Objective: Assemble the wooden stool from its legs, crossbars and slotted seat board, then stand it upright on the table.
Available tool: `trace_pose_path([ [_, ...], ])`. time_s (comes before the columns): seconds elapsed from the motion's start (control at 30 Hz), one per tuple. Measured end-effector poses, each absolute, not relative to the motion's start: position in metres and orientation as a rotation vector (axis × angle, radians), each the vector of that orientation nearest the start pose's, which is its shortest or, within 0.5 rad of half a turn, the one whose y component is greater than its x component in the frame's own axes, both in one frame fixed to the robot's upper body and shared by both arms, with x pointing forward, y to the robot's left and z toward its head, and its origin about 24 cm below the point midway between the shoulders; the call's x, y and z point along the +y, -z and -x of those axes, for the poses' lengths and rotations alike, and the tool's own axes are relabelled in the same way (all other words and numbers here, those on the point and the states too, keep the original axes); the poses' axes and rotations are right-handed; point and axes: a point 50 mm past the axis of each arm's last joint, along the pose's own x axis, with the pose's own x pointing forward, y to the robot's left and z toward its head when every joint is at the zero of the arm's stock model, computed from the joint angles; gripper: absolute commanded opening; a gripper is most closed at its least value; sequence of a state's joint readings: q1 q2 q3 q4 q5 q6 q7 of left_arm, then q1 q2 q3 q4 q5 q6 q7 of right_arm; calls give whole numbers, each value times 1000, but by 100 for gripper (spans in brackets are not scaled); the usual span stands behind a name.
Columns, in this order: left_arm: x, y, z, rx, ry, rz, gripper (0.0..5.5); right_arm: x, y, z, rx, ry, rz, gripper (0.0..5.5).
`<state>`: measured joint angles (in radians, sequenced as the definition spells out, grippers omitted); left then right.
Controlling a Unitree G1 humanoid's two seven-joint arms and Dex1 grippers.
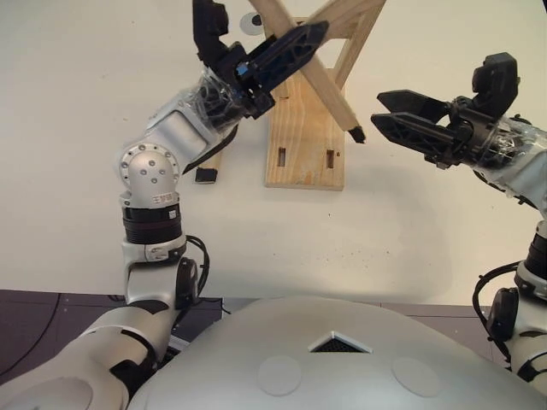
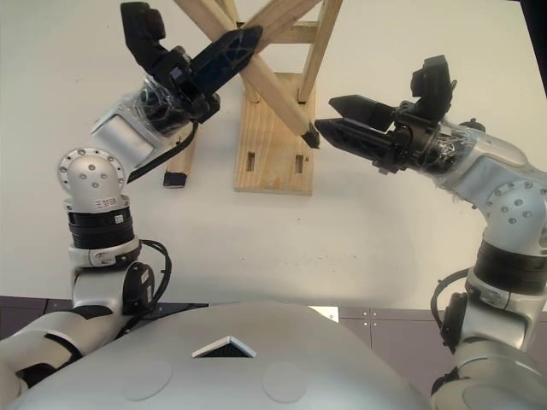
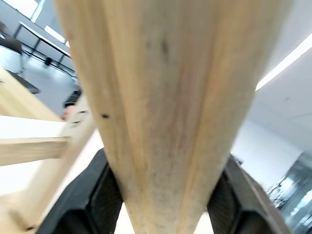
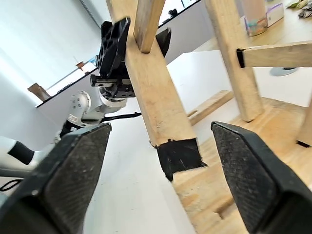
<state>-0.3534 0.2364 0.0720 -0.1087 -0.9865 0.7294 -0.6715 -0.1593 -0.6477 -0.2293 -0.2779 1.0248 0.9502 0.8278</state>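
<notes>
While left jaws clench the leg frame (image 1: 329,92) tilted above seat board (image 1: 303,154), flat on bench (image 1: 85,85), right jaws hang released beside its capped foot (image 1: 358,134); assy partial: loose leg (image 1: 206,174) outstanding, stool not upright.

Stereo head pair, two wrist cameras.
Eyes look down at the table (image 1: 85,85); both wrist views closely face one leg (image 4: 163,112).
</notes>
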Motion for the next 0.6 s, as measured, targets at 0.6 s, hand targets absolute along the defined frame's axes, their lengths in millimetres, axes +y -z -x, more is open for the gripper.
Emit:
trace_pose_path([
  [0.6,175,-87,-273,37,1185,253,209,-226,-111,-245,369,-947,-372,376],
])
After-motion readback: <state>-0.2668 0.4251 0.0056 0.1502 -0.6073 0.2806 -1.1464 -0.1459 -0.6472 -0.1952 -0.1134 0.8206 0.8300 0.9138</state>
